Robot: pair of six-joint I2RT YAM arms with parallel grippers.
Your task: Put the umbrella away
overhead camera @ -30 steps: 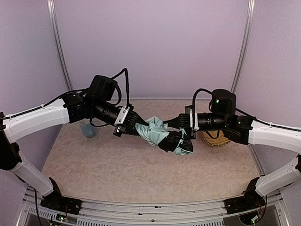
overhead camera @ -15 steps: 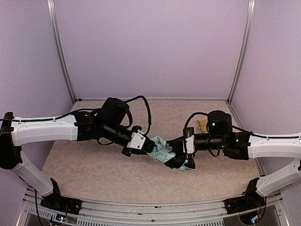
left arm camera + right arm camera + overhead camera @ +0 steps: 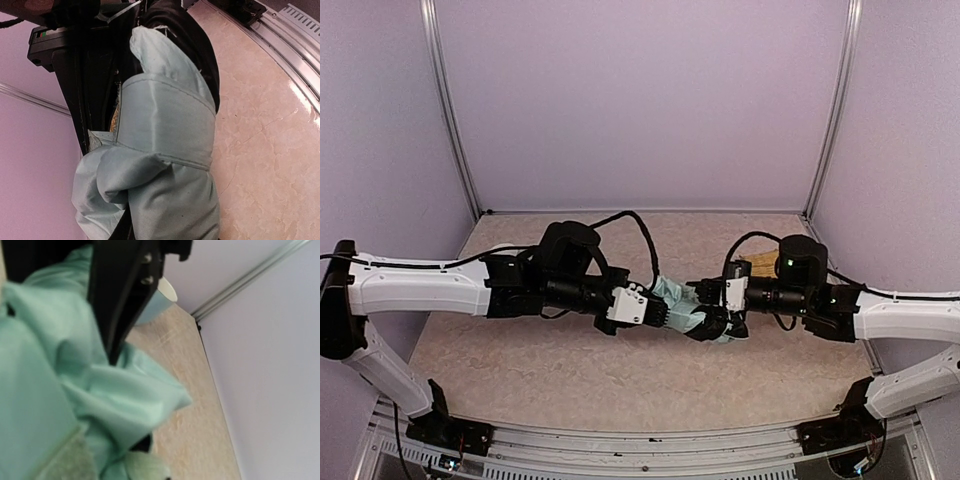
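One umbrella (image 3: 678,298), bunched mint-green fabric with a black underside, is held near the centre of the table (image 3: 540,352). It is pinched by two grippers: the left gripper (image 3: 658,312) at its 9 o'clock, the right gripper (image 3: 712,318) at its 3 o'clock.

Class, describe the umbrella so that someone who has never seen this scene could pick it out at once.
Look at the middle of the beige table. Clamped there between the left gripper and the right gripper is the umbrella, a crumpled bundle. It alone is pale mint-green fabric with black folds, unlike the straw tray farther back.
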